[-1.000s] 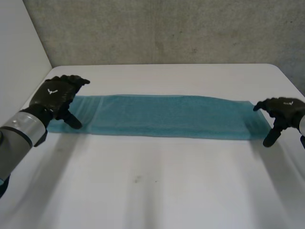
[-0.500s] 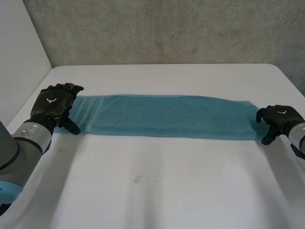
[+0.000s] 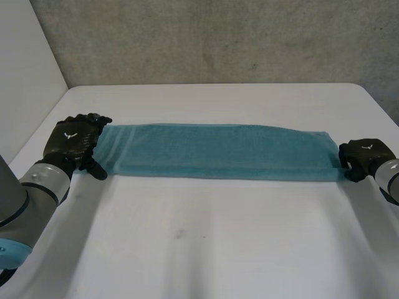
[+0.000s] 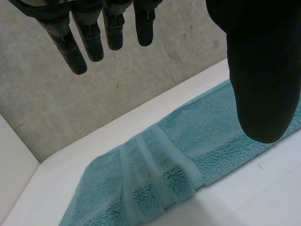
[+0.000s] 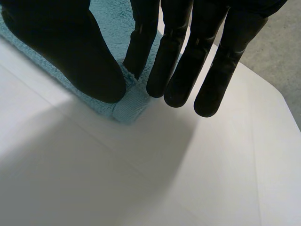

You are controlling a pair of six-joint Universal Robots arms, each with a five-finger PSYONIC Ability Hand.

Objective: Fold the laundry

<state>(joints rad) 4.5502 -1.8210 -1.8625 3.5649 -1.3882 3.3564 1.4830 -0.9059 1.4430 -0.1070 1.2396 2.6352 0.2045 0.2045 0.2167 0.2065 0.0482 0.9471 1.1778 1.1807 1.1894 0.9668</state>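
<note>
A teal towel (image 3: 218, 151), folded into 1 long narrow strip, lies flat across the white surface (image 3: 206, 249), running from side to side in front of both arms.

The left hand (image 3: 73, 140) sits over the towel's left end, where woven stripes cross the cloth. In the left wrist view its fingers (image 4: 80, 42) are straight and held well apart from the thumb. The striped end lies flat below the gap between them, and nothing is gripped.

The right hand (image 3: 363, 157) is at the towel's right end, on the near corner. In the right wrist view its thumb (image 5: 70, 56) presses on the cloth and the nearest finger meets it there, pinching the corner between them. A small tip of towel pokes out just beyond them, and the other fingers (image 5: 211, 61) reach straight out over bare surface.
</note>
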